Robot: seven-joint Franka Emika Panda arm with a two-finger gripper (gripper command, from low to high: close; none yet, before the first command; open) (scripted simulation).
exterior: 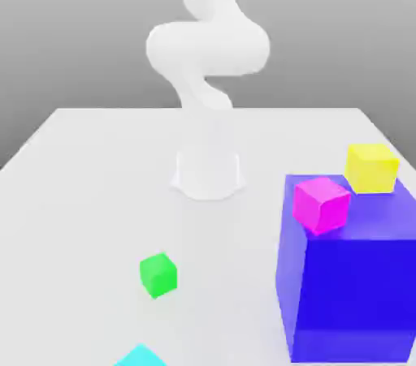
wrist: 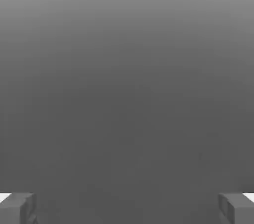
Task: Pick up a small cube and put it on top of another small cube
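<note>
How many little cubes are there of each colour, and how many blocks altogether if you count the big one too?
Bright green small cube: 1
Cyan small cube, partly cut off by the exterior view's lower edge: 1
Magenta small cube: 1
Yellow small cube: 1
Big blue block: 1
Total: 5

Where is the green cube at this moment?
In the exterior view, the green cube is on the table, left of the blue block, with the cyan cube nearest, at the picture's bottom edge.
</note>
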